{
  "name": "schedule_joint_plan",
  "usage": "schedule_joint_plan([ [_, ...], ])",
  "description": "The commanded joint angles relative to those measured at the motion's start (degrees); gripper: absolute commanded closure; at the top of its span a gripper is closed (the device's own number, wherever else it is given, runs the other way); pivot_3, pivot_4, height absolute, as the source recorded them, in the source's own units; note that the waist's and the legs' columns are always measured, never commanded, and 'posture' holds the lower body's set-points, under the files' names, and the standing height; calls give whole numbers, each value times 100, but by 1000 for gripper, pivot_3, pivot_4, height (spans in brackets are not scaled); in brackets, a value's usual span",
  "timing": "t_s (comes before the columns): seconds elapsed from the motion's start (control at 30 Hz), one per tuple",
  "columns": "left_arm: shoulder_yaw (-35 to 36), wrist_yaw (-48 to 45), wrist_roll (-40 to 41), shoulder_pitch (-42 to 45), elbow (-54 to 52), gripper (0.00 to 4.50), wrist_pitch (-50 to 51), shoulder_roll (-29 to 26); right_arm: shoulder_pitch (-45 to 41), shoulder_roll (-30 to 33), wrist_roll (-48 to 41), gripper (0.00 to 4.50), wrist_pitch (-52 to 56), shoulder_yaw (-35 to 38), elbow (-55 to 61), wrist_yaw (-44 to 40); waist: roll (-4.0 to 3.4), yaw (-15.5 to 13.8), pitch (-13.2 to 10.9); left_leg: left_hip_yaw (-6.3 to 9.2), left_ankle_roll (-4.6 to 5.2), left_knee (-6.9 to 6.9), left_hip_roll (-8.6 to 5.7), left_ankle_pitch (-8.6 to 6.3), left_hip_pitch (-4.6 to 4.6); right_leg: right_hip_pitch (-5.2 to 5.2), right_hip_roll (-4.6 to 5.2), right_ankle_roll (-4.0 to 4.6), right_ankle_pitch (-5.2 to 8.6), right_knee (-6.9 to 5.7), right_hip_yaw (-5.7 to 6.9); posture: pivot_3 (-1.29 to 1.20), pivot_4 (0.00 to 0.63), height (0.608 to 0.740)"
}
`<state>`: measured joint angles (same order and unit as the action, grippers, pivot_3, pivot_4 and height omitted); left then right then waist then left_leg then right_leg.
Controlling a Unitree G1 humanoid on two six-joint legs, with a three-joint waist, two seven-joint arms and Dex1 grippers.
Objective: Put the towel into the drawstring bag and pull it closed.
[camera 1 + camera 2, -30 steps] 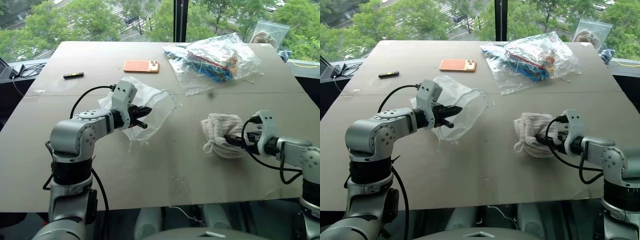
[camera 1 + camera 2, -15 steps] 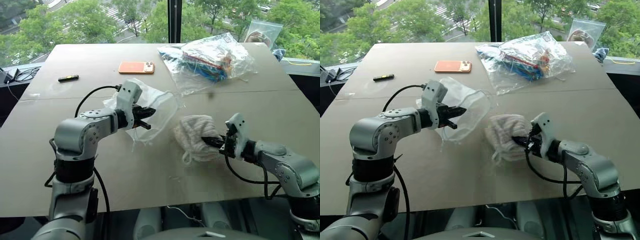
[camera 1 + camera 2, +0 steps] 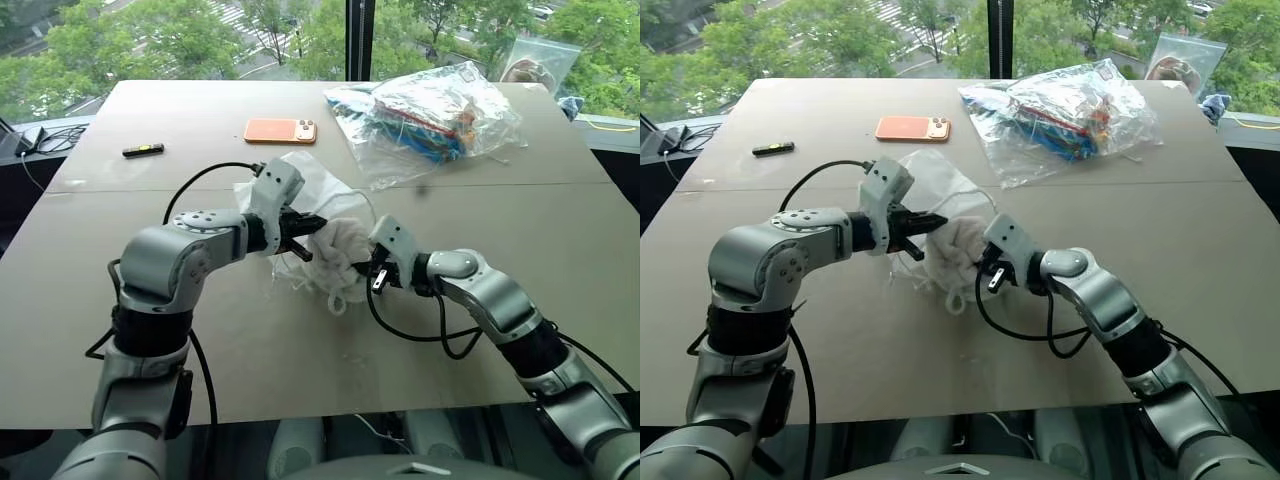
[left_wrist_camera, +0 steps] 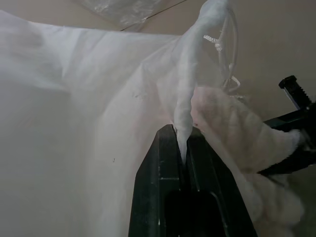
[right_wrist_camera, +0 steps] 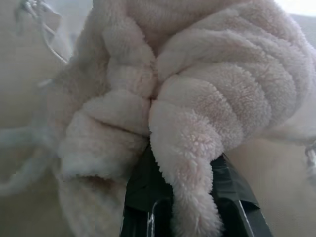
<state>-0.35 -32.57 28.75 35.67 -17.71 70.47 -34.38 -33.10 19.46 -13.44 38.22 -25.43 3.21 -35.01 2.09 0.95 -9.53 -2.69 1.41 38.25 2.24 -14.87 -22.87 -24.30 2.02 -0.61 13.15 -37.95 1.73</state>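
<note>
Left gripper has its fingers clamped together on a fold of the drawstring bag at the mouth edge; the left wrist view shows the thin fabric pinched between the 2 black fingers. Right gripper is clamped on the towel, fingers mostly buried in the pile, so only their bases show. Towel sits at the bag's mouth, touching it, near the middle of the table; can't tell how much of it, if any, is inside, since bag fabric and towel overlap and both are pale. White cords visible at the gathered mouth, partly blurred. A loose tail of towel or cord hangs down below the bundle toward the table; can't tell which. Behind: orange phone, small black item, clear plastic bag of colourful items, its contents hard to make out.
</note>
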Motion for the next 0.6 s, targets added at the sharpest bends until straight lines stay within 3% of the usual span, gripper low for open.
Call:
schedule_joint_plan([
  [0.03, 1, -115, 104, -68, -496, 4500, -115, -168, -332, -297, 259, 4491, -191, 56, -591, 45, 0, 5, 0, 1, 0, 0, 0, 0, 1, 0, 0, 0, 0, -1, 1, 0, 150, 740],
  [0.17, -94, -127, 103, -228, -875, 4500, -142, -350, -663, -1215, -519, 4491, 195, 1048, -1065, 187, -2, 6, -2, 1, -1, 0, 5, 1, 3, 0, -1, 1, -1, -5, -1, 0, 150, 740],
  [0.4, -40, -256, 159, -334, -1327, 4500, -199, -806, -1090, -1407, -150, 4491, -82, 1010, -1780, 161, -6, -31, -4, -1, -1, 2, -6, 0, -7, -2, 14, 1, -1, 1, 2, 0, 150, 740],
  [0.6, 24, -393, 41, -581, -1347, 4500, -481, -1240, -1239, -1760, -308, 4491, -118, 1544, -2117, 399, -12, 6, -7, 0, -1, -5, 3, 1, -6, -9, 3, 2, -1, -4, 0, 0, 150, 740],
])
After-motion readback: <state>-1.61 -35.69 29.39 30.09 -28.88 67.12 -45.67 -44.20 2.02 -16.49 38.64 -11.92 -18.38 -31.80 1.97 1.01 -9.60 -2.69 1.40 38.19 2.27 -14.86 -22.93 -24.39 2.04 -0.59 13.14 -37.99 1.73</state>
